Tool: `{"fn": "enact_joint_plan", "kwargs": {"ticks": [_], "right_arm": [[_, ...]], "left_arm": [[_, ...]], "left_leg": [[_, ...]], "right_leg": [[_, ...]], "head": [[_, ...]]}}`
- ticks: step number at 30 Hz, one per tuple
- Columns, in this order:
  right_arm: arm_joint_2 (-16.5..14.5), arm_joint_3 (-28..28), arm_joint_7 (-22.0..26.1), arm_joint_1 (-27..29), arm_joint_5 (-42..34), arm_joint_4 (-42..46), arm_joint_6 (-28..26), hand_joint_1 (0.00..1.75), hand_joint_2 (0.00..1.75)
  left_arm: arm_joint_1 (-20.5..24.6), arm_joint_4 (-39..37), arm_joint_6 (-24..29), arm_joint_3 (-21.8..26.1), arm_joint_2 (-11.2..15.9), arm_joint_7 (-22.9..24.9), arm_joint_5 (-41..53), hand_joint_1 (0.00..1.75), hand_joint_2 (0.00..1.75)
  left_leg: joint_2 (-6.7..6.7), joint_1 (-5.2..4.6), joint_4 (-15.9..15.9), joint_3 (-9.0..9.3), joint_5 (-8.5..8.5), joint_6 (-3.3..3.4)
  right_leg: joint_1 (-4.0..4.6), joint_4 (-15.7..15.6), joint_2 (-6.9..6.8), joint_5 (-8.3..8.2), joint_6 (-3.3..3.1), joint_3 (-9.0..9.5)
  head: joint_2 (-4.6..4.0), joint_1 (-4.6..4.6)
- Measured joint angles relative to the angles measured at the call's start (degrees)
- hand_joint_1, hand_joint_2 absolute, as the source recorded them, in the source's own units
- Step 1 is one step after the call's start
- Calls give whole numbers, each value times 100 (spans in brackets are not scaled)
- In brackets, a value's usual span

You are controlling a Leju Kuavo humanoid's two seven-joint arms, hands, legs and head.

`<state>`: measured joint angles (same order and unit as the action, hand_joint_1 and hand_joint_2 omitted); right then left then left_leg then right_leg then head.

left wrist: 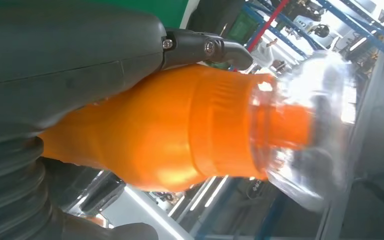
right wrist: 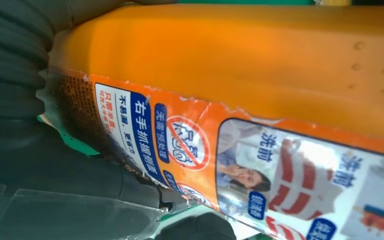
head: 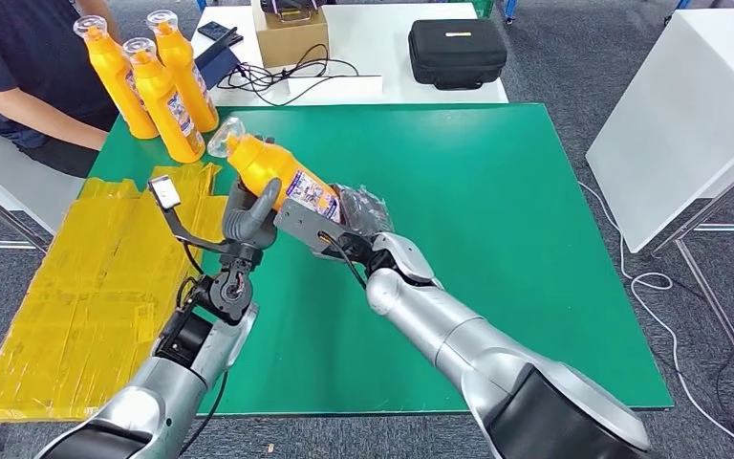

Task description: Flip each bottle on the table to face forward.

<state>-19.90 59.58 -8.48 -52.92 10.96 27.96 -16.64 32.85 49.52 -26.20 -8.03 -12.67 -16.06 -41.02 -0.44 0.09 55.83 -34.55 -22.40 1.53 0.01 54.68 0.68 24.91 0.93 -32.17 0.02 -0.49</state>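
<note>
Grey carpet floor (head: 573, 67). White table (head: 392, 38) behind the green-topped table (head: 497, 220); another white table (head: 688, 115) at right. White cable (head: 645, 282) on floor.

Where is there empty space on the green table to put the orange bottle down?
The green table is bare across its middle and whole right side, beyond the right hand. The far left corner is crowded: three standing bottles sit there. The held bottle, gripped by the left hand too, hovers near them.

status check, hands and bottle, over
Left hand and right hand both grip tilted orange bottle above green table. Three bottles upright behind.
</note>
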Motion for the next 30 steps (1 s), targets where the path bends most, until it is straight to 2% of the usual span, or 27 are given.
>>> {"fn": "enact_joint_plan", "kwargs": {"ticks": [25, 29, 30], "right_arm": [[19, 630, 22, -213, -265, 407, -51, 175, 175], [19, 722, 12, -229, -437, 419, -51, 175, 175], [19, 749, 13, -238, -489, 422, -51, 175, 175]], "left_arm": [[-161, 3, 183, -203, -20, 106, -68, 3, 175], [-178, 65, 380, -259, -23, -45, 38, 175, 175], [-192, 101, 434, -268, -23, -108, 75, 175, 175]], "left_leg": [[3, 1, 0, 0, 0, 0], [3, 0, 0, 0, 0, 0], [4, 0, 0, 0, 0, 0]], "right_leg": [[1, 0, 4, 0, 0, -2], [0, 0, 4, 0, 0, -1], [0, 0, 5, 0, 0, -1]], "head": [[0, 0], [0, 0], [0, -1]]}}
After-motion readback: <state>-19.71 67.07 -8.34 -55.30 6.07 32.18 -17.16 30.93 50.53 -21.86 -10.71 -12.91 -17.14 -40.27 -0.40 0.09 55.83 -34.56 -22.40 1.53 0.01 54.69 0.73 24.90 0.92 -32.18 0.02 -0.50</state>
